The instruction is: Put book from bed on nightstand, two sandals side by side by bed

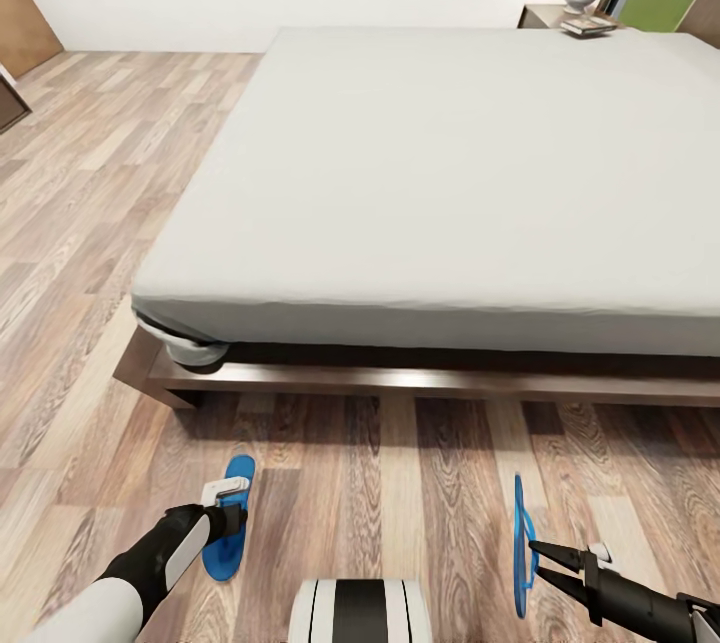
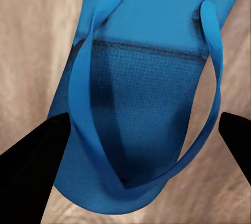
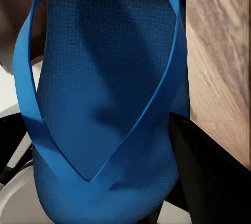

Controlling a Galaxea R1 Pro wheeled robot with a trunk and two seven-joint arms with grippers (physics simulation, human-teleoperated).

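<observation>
Hovering with its jaws spread wide, the left gripper (image 1: 232, 513) held a bright blue flip-flop sandal (image 1: 228, 518) above the brown wood-plank floor (image 1: 400, 503). The right gripper (image 1: 533, 561) was clamped on the second blue sandal (image 1: 522, 543), held on edge above the floor. Open planks ran between them up to the low dark-framed bed (image 1: 440, 183). Beyond its far corner, a thin book (image 1: 588, 26) lay on the half-hidden dark nightstand (image 1: 540, 16), its cover unreadable.

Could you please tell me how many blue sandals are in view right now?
2. One sandal is held above the floor in the left gripper; the other sandal stands on edge at the right gripper.
</observation>
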